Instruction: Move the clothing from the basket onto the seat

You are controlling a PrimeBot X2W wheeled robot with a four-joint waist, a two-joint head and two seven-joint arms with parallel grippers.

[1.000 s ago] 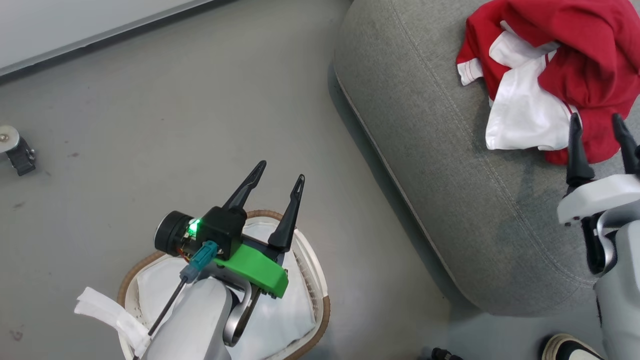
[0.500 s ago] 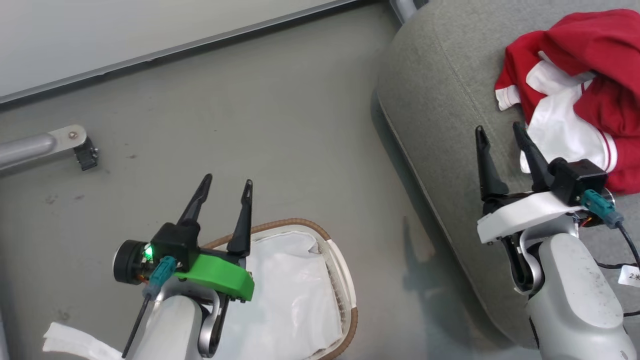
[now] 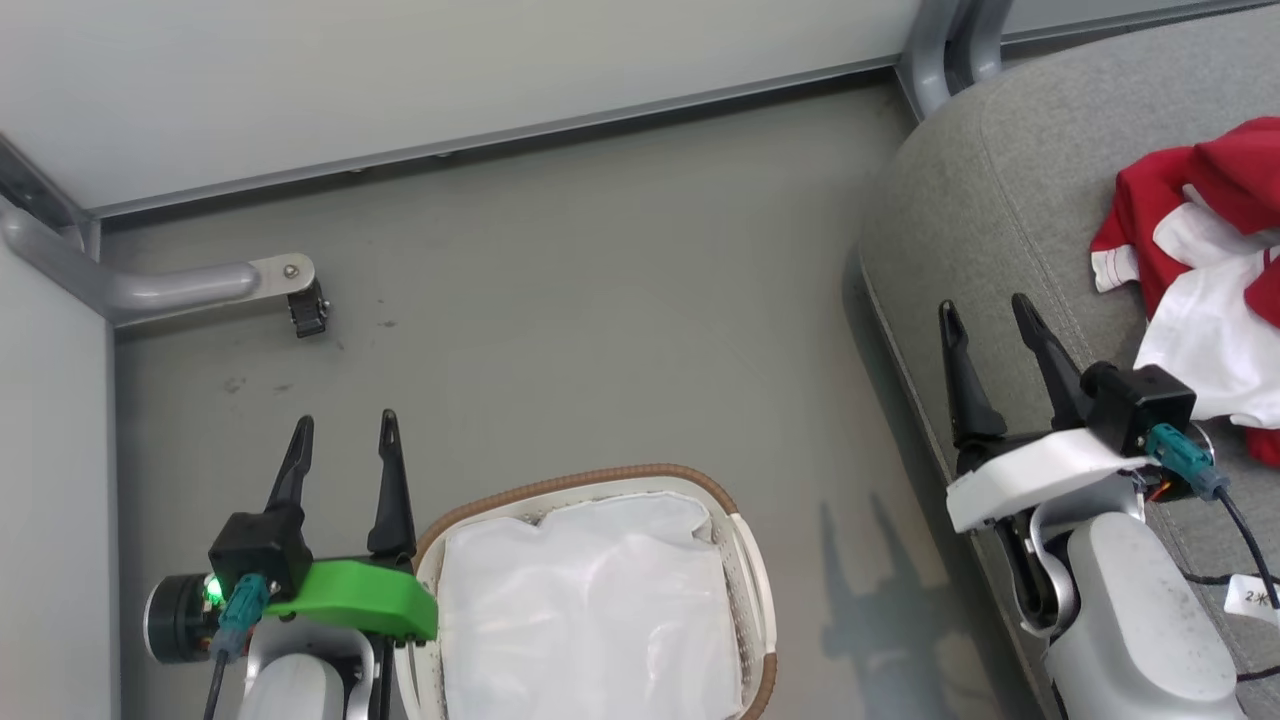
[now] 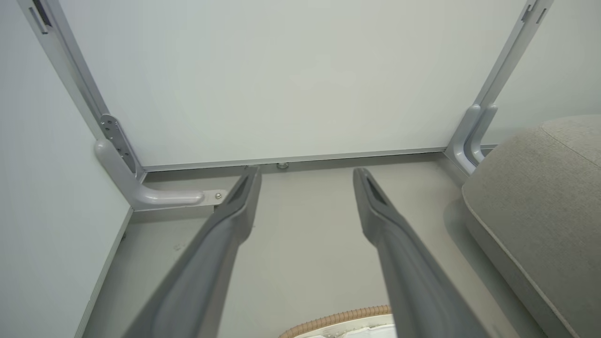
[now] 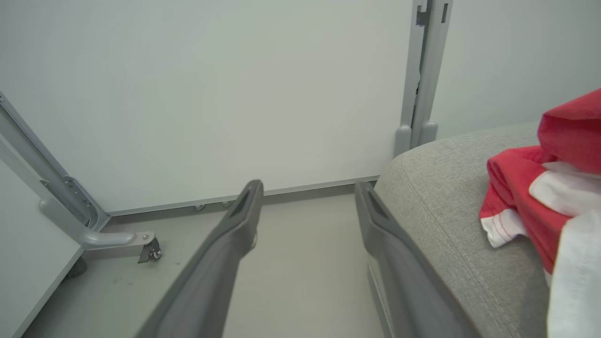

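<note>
Well, the clothing (image 3: 1215,170), in a heap on the seat (image 3: 1000,220) at 3 o'clock, looks soft, light and floppy, best pinched by a thick fold, and the left gripper (image 3: 345,420) and right gripper (image 3: 982,305) both spread wide, holding nothing.

Setting: staged test bay, lab-type, dressed as a home laundry corner. Evidence: plain white partition panels (image 3: 450,80) on grey metal frames (image 3: 180,288), one with a castor foot (image 3: 308,313); smooth, scuffed grey floor (image 3: 600,300); grey upholstered seat (image 3: 1000,220); cloth-lined basket (image 3: 600,477) on the floor; red-and-white clothing (image 3: 1240,160) on the seat.
</note>
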